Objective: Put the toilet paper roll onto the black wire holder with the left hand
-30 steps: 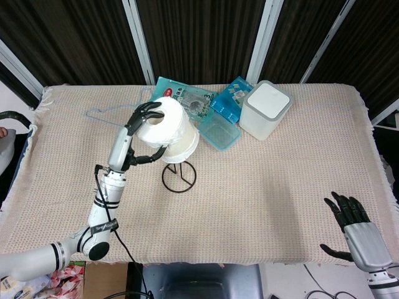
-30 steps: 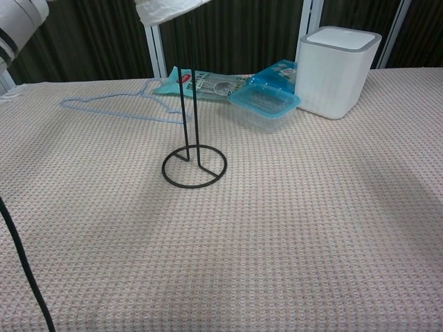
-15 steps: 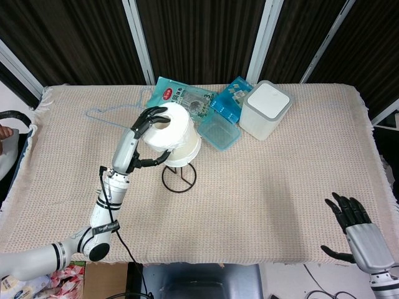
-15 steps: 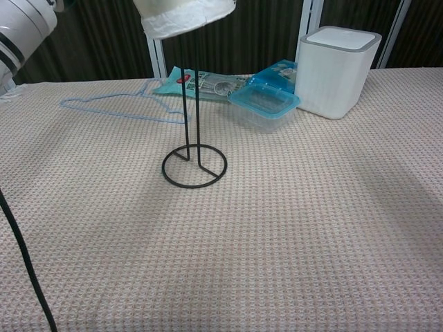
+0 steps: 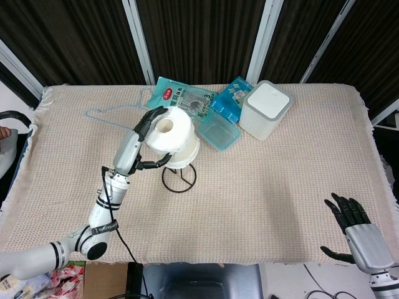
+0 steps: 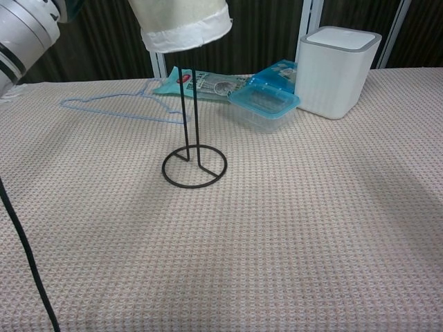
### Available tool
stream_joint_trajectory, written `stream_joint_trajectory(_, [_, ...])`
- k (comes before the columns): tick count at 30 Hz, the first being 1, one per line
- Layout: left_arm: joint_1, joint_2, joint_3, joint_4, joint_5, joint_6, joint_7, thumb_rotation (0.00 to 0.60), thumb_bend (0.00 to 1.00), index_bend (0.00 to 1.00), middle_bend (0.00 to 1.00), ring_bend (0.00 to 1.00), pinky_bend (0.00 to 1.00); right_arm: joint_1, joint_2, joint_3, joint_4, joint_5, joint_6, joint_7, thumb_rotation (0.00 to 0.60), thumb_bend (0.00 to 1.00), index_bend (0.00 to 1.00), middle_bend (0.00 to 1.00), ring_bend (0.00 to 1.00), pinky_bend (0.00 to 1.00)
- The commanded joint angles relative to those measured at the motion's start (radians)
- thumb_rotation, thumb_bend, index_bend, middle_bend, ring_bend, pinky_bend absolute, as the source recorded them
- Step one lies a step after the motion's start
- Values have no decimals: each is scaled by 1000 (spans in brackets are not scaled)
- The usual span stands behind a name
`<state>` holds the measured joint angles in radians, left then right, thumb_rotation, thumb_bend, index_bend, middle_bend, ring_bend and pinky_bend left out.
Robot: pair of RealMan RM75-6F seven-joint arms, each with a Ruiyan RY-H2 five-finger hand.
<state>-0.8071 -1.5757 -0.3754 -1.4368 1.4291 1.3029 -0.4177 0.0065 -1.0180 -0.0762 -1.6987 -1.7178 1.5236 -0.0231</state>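
My left hand (image 5: 144, 140) grips the white toilet paper roll (image 5: 169, 135) from its left side, thumb below and fingers over the top edge. The roll sits upright around the top of the black wire holder (image 6: 193, 149), whose ring base (image 5: 179, 178) rests on the cloth. In the chest view the roll's lower part (image 6: 181, 24) shows at the top with the holder's two rods running up into it; the hand itself is cut off there. My right hand (image 5: 353, 224) hangs open off the table's near right edge, holding nothing.
Behind the holder lie a teal packet (image 5: 181, 96), a clear blue-lidded container (image 5: 218, 131), a white square bin (image 5: 265, 109) and a thin blue wire hanger (image 6: 124, 107). The beige cloth-covered table (image 5: 280, 187) stretches to the right.
The left hand has lowered the roll down over the holder's rods; in the chest view more of the roll now shows. The right hand has stayed put.
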Motion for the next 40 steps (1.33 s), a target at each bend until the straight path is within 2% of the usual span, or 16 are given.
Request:
stream_joint_trajectory(1, [3, -2, 9, 7, 8, 8, 6, 600, 379, 0, 0, 0, 22, -1, 1, 0, -1, 0, 1, -1, 600, 136, 0, 0, 0, 0])
stream_joint_trajectory(10, [20, 16, 28, -28, 19, 19, 15, 600, 372, 0, 0, 0, 14, -6, 5, -2, 0, -10, 15, 8, 600, 137, 0, 0, 0, 0])
stream_joint_trajectory(13, [41, 49, 56, -64, 50, 31, 26, 600, 365, 0, 0, 0, 13, -5, 5, -4, 2, -12, 12, 9, 600, 137, 0, 0, 0, 0])
stream_joint_trajectory(16, [88, 113, 130, -100, 114, 52, 50, 600, 365, 0, 0, 0, 11, -4, 5, -4, 3, -13, 10, 9, 600, 136, 0, 0, 0, 0])
stream_joint_trajectory(20, [206, 238, 297, -124, 208, 93, 114, 600, 404, 0, 0, 0, 13, -3, 1, -5, 3, -11, 4, 0, 600, 136, 0, 0, 0, 0])
stream_joint_trajectory(23, [314, 285, 410, -88, 248, 155, 173, 600, 406, 0, 0, 0, 15, 0, -6, -5, 1, -7, -10, -20, 600, 136, 0, 0, 0, 0])
stream_joint_trajectory(26, [428, 284, 485, 5, 263, 239, 255, 600, 405, 0, 0, 0, 14, 2, -18, -3, -1, 1, -21, -45, 600, 136, 0, 0, 0, 0])
stream_joint_trajectory(30, [586, 207, 501, 144, 210, 365, 426, 600, 403, 0, 0, 0, 3, 5, -36, -2, -1, 9, -37, -84, 600, 136, 0, 0, 0, 0])
stream_joint_trajectory(33, [635, 191, 523, 172, 220, 385, 545, 600, 394, 0, 0, 0, 2, 8, -55, -1, 1, 18, -56, -121, 600, 136, 0, 0, 0, 0])
stream_joint_trajectory(35, [644, 190, 518, 156, 255, 427, 523, 600, 391, 0, 0, 0, 0, 12, -63, -2, -1, 23, -67, -137, 600, 136, 0, 0, 0, 0])
stream_joint_trajectory(40, [648, 190, 498, 180, 269, 431, 503, 600, 392, 0, 0, 0, 0, 9, -68, 1, -1, 25, -59, -148, 600, 137, 0, 0, 0, 0])
